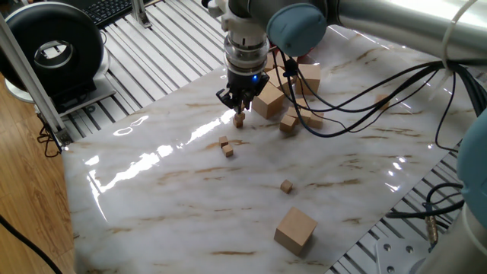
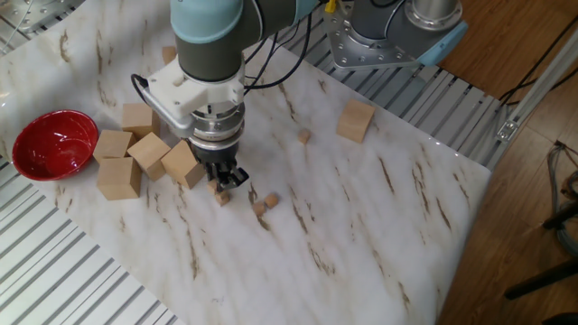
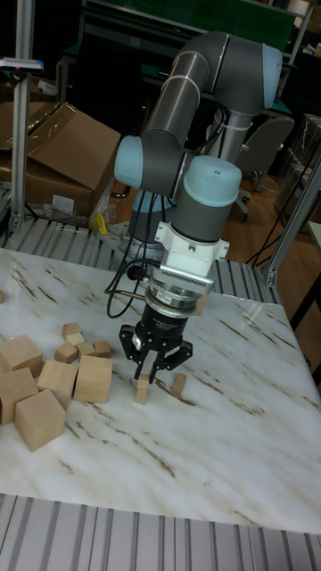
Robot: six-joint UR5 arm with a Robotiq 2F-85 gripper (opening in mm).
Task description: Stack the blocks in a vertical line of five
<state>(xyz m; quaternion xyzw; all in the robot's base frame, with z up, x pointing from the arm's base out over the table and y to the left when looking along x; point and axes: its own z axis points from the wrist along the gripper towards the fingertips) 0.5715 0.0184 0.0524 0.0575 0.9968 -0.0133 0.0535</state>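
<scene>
My gripper point(image 1: 240, 109) point(image 2: 223, 181) point(image 3: 152, 376) hangs low over a tiny light-wood block point(image 1: 239, 120) point(image 2: 223, 197) point(image 3: 141, 393). That block looks taller than one cube, like two stacked. The fingers are slightly apart, around its top, and I see the upper cube held between them. Two more tiny blocks point(image 1: 223, 141) point(image 1: 228, 151) lie close together a little nearer the table's middle, seen in the other fixed view as the pair point(image 2: 259, 208) point(image 2: 272, 199). A further single block point(image 1: 286, 186) point(image 2: 304, 136) sits apart from them.
A cluster of bigger wooden cubes point(image 1: 268, 100) point(image 2: 183, 163) point(image 3: 93, 379) sits right beside the gripper. One large cube point(image 1: 295, 230) point(image 2: 358, 120) stands alone near a table edge. A red bowl point(image 2: 54, 144) rests at the corner beyond the cluster.
</scene>
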